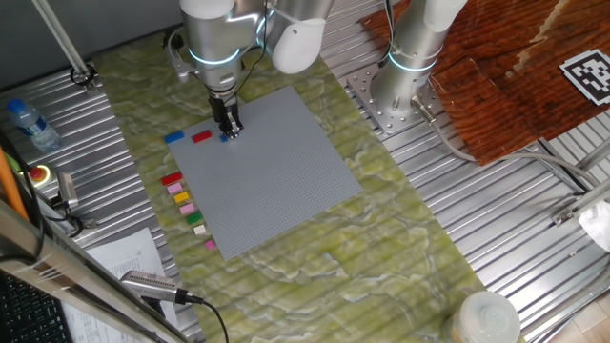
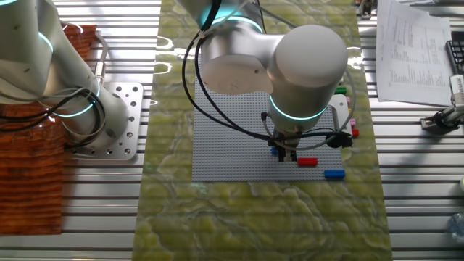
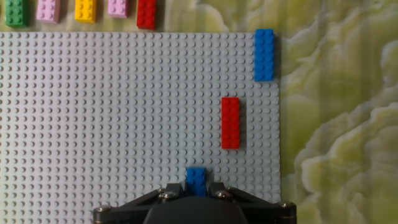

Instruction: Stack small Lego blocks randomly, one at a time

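Observation:
My gripper (image 3: 196, 186) is shut on a small blue Lego block (image 3: 196, 179), held low at the grey baseplate (image 3: 93, 112) near its edge. The gripper also shows in one fixed view (image 1: 230, 131) and in the other fixed view (image 2: 288, 154). A red block (image 3: 231, 122) lies on the plate just ahead and to the right. A longer blue block (image 3: 264, 55) lies at the plate's corner edge. A row of loose blocks lies off the plate's far edge: green (image 3: 15, 12), pink (image 3: 48, 10), yellow (image 3: 86, 9), pink (image 3: 117, 7), red (image 3: 147, 14).
The plate rests on a green marbled mat (image 1: 381, 238). A second arm's base (image 1: 405, 90) stands beyond the plate. A water bottle (image 1: 29, 124), papers (image 1: 124, 252) and a microphone-like tool (image 1: 152, 284) lie at the left of one fixed view.

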Tool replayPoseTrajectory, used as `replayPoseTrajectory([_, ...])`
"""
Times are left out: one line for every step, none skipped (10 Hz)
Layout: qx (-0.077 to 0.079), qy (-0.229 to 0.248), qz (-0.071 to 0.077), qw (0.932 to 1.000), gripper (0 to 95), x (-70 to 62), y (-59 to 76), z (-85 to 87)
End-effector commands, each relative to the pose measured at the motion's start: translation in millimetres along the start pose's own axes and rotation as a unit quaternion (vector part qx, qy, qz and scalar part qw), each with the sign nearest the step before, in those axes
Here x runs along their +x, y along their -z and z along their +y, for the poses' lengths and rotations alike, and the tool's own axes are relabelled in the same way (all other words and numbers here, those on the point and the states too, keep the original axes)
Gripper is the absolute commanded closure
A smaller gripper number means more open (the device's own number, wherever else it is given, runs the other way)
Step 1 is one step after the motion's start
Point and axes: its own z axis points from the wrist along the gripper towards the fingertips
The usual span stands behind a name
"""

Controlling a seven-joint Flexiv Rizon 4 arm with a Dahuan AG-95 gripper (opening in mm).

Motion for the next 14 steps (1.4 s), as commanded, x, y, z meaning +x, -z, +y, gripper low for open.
replayPoseTrajectory([0.003, -0.005, 0.0, 1.0, 95.0, 0.2, -3.1, -0.7])
replayPoseTrajectory([0.003, -0.007, 0.0, 1.0, 95.0, 0.2, -3.8, -0.9])
replayPoseTrajectory([0.004, -0.007, 0.0, 1.0, 95.0, 0.2, -5.2, -1.1])
replayPoseTrajectory([0.003, -0.007, 0.0, 1.0, 95.0, 0.2, -5.5, -1.2])
replayPoseTrajectory([0.002, -0.003, 0.001, 1.0, 95.0, 0.2, -6.4, -1.3])
replayPoseTrajectory([0.002, -0.002, 0.002, 1.0, 95.0, 0.2, -8.1, -1.4])
replayPoseTrajectory([0.001, -0.003, 0.001, 1.0, 95.0, 0.3, -10.3, -1.6])
replayPoseTrajectory([0.001, -0.002, -0.001, 1.0, 95.0, 0.3, -13.5, -1.8])
replayPoseTrajectory([0.002, -0.002, 0.0, 1.0, 95.0, 0.4, -16.3, -2.0])
replayPoseTrajectory([0.003, -0.002, 0.001, 1.0, 95.0, 0.4, -16.6, -2.0])
replayPoseTrajectory([0.002, -0.003, 0.001, 1.0, 95.0, 0.4, -16.3, -1.9])
replayPoseTrajectory([0.002, -0.003, 0.001, 1.0, 95.0, 0.4, -16.3, -1.9])
replayPoseTrajectory([0.001, -0.003, 0.001, 1.0, 95.0, 0.4, -16.3, -1.9])
replayPoseTrajectory([0.001, -0.002, 0.001, 1.0, 95.0, 0.4, -16.3, -1.9])
